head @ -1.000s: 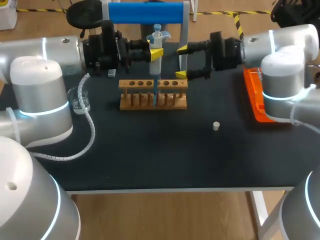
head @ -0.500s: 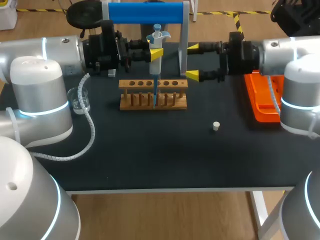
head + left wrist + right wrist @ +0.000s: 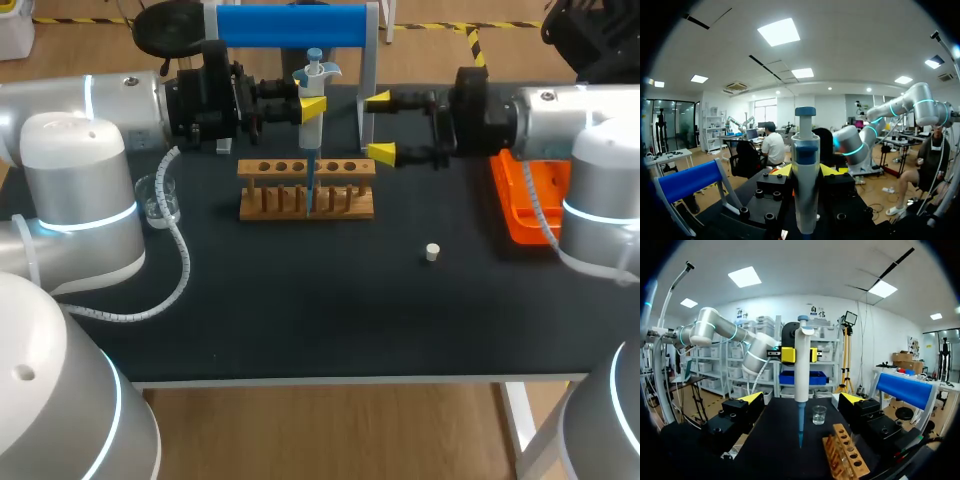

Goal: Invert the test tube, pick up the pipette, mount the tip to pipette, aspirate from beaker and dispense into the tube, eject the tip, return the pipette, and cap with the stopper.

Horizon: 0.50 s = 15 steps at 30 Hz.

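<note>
My left gripper (image 3: pixel 312 105) is shut on the white pipette (image 3: pixel 311 95), which it holds upright. The pipette's blue tip (image 3: pixel 310 185) points down at the middle of the wooden tube rack (image 3: pixel 345 190). In the left wrist view the pipette (image 3: pixel 805 170) stands between my yellow fingertips (image 3: pixel 782 170). My right gripper (image 3: pixel 380 125) is wide open with nothing in it, just to the right of the pipette and level with it. Its own view shows the pipette (image 3: pixel 801 365) ahead of it, the beaker (image 3: pixel 819 414) beyond and the rack (image 3: pixel 847 454) beside its finger. The white stopper (image 3: pixel 432 252) lies on the mat.
A glass beaker (image 3: pixel 160 200) stands at the left, near my left arm. An orange tray (image 3: pixel 522 200) sits at the right edge under my right arm. The blue-topped pipette stand (image 3: pixel 290 25) rises behind the rack, its post (image 3: pixel 370 70) close to the right gripper.
My right gripper, still open, drew back to the right away from the pipette, then eased slightly left. Its arm swung outward. The left gripper and pipette stayed still.
</note>
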{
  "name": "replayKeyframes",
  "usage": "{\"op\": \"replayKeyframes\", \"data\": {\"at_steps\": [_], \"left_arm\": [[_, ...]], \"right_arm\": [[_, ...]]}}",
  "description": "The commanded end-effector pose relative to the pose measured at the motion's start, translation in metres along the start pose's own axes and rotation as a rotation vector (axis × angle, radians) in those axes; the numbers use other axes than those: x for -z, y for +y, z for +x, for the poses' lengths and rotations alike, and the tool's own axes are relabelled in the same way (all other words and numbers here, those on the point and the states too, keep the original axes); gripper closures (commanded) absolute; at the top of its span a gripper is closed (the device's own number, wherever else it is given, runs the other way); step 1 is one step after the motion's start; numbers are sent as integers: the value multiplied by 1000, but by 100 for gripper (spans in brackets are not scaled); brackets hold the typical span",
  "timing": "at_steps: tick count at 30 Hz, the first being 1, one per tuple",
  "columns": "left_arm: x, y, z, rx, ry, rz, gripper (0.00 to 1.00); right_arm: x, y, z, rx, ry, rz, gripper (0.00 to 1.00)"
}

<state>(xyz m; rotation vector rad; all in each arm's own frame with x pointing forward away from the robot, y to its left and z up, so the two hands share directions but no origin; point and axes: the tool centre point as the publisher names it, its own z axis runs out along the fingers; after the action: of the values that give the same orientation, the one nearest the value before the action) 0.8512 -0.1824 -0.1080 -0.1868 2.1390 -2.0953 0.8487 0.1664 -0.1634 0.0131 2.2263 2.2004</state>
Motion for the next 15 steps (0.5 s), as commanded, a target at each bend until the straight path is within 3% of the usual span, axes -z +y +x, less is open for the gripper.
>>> {"op": "replayKeyframes", "data": {"at_steps": [1,7,15], "left_arm": [[0,0,1,-1,-1,3,100],[0,0,1,-1,-1,3,100],[0,0,1,-1,-1,3,100]], "right_arm": [[-15,-2,-3,-18,-8,-15,0],[-28,4,-1,-36,-4,-50,0],[-43,11,4,5,17,-51,9]]}}
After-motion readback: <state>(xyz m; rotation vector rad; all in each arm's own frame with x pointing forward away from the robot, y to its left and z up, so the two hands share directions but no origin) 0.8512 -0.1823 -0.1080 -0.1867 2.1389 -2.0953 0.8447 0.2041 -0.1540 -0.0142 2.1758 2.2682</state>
